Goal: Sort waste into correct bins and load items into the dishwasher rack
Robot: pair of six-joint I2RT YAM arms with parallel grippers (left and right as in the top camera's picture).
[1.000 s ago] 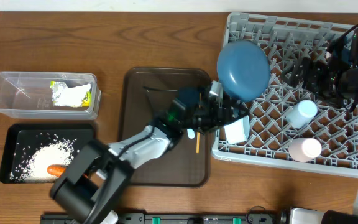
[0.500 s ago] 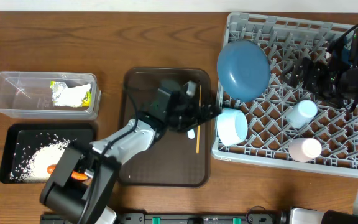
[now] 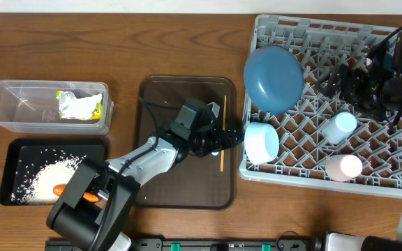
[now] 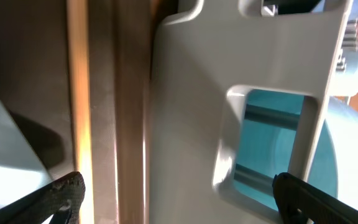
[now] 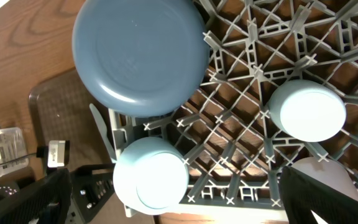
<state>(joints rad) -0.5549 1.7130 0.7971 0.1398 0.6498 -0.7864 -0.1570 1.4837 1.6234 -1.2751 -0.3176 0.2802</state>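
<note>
Now the left gripper [image 3: 225, 137], fingers apart and empty, hangs just beside the thin wooden chopstick [image 3: 221, 162], lying lengthwise front-to-back on the brown serving tray [image 3: 159, 185], well apart from the open right gripper [image 5: 185, 193].

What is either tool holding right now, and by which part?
Nothing. The left tool is open near the white bowl, which sits in the rack; the right tool is open above the rack.

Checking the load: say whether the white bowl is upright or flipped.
Flipped: white bowl shows its ringed underside to the right wrist camera, inside dishwasher rack.
</note>
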